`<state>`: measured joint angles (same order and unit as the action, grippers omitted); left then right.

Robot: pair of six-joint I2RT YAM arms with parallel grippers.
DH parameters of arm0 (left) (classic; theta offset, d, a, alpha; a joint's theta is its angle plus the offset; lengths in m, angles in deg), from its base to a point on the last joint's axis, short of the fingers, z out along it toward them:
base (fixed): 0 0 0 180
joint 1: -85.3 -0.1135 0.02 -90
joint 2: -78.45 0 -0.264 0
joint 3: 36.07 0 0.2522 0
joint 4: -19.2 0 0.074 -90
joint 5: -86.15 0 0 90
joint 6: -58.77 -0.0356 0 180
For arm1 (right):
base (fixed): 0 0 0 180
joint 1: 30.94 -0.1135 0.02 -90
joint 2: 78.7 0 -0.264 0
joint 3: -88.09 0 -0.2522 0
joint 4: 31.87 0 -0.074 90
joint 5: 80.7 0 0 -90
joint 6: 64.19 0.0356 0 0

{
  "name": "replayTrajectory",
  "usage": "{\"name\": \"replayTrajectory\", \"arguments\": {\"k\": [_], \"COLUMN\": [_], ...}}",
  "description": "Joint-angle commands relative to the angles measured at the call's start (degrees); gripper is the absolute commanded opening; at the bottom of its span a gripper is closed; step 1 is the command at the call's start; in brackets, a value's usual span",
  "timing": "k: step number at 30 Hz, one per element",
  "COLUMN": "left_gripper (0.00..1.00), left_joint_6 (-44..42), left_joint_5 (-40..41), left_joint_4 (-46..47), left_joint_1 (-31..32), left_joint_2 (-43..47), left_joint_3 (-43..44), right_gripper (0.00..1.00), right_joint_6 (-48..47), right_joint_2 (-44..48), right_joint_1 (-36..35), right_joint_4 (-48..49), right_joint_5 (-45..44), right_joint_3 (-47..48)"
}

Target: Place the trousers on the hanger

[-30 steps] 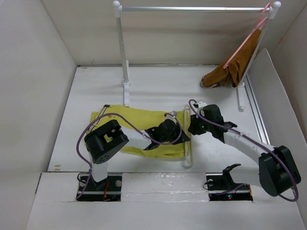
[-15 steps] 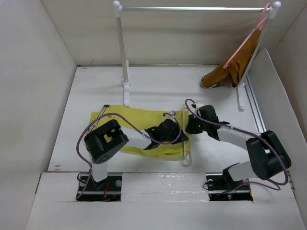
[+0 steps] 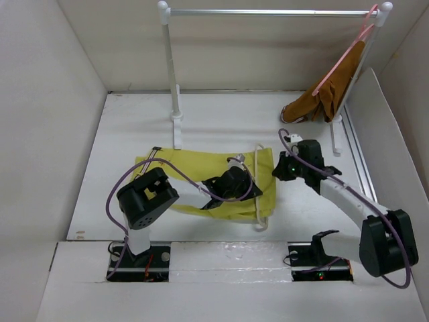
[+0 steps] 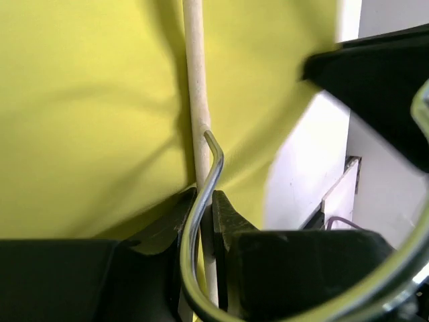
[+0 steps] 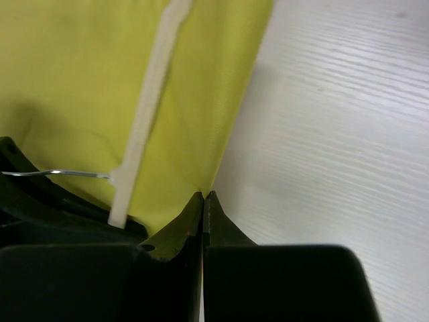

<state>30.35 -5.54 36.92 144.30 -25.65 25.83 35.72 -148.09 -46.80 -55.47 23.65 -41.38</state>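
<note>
Yellow-green trousers (image 3: 201,176) lie flat across the middle of the white surface (image 3: 134,121), long side running left to right, just in front of the rail's left post. The cream hanger (image 3: 258,208) lies over their right end. Its narrow loop runs front to back, with yellow cloth showing on both sides of the rod.

The left pincer (image 4: 204,213) is down on the trousers at the hanger. Its fingers are drawn almost together, with the cream rod and the thin metal hook wire (image 4: 213,168) passing between them, so it has hold of the hanger.

The right pincer (image 5: 203,201) sits low at the trousers' right edge, beside the hanger. It is fully closed, and its tips nip the very edge of the yellow cloth where it meets the bare surface. In the right wrist view the hanger rod lies on the cloth to the left of those tips, not touching them.

At the back, a metal rail (image 3: 268,12) spans two white posts. A pink hanger (image 3: 345,54) hooked at its right end carries a rust-brown garment (image 3: 322,100) that sags down to the surface, well apart from the trousers.
</note>
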Motion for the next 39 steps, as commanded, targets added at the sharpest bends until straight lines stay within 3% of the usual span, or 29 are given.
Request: {"name": "replayTrajectory", "arguments": {"k": [1,5,10,11,12,13,14,16,20,22,25,27,30,39], "left_gripper": [0.0,0.0,0.0,0.0,0.0,0.0,0.0,0.0,0.0,0.0,0.0,0.0,0.0,0.0], "left_joint_6": [-3.2,-3.9,-4.6,-4.8,-5.0,-5.1,-5.2,-5.5,-6.0,-6.7,-7.7,-8.9,-11.0,-14.7], "left_joint_5": [3.4,3.7,5.2,5.6,5.6,5.6,5.7,6.2,6.3,6.4,7.1,7.7,9.0,10.7], "left_joint_4": [-5.6,-5.6,-9.2,-9.4,-9.5,-9.7,-9.9,-10.5,-10.9,-11.3,-12.6,-13.8,-16.2,-20.5], "left_joint_1": [-1.0,-1.6,-1.6,-1.6,-1.6,-1.6,-1.6,-1.6,-1.6,-1.6,-1.6,-1.6,-1.6,-6.4], "left_joint_2": [2.8,3.6,3.6,4.1,4.4,4.8,5.0,5.2,5.2,5.2,5.2,5.2,5.5,11.1], "left_joint_3": [-1.6,-2.6,-2.1,-2.4,-2.6,-2.8,-2.6,-1.9,-1.2,-0.8,0.0,0.3,1.0,-2.7], "right_gripper": [0.0,0.0,0.0,0.04,0.19,0.57,0.68,0.81,0.82,0.81,0.8,0.7,0.0,0.0], "right_joint_6": [-7.0,-12.4,-14.7,-15.3,-16.0,-16.3,-17.8,-18.9,-17.4,-16.3,-14.8,-14.6,-14.9,-17.9], "right_joint_2": [3.7,5.4,4.1,4.4,4.7,5.0,4.9,5.6,8.1,7.7,5.3,4.4,1.9,10.9], "right_joint_1": [7.2,15.9,21.8,22.4,21.8,21.1,20.2,18.9,20.3,20.3,20.3,21.0,24.4,34.1], "right_joint_4": [-8.4,-12.6,-13.0,-12.7,-12.7,-13.3,-14.9,-17.0,-14.1,-8.5,-6.8,-5.1,-3.0,-12.4], "right_joint_5": [-0.6,-0.9,-0.4,0.6,2.0,2.5,2.5,1.7,4.2,12.1,13.2,14.7,18.6,13.4], "right_joint_3": [5.8,7.8,6.6,5.6,5.3,5.0,4.9,1.7,-5.1,-10.5,-13.1,-14.1,-14.3,-4.8]}}
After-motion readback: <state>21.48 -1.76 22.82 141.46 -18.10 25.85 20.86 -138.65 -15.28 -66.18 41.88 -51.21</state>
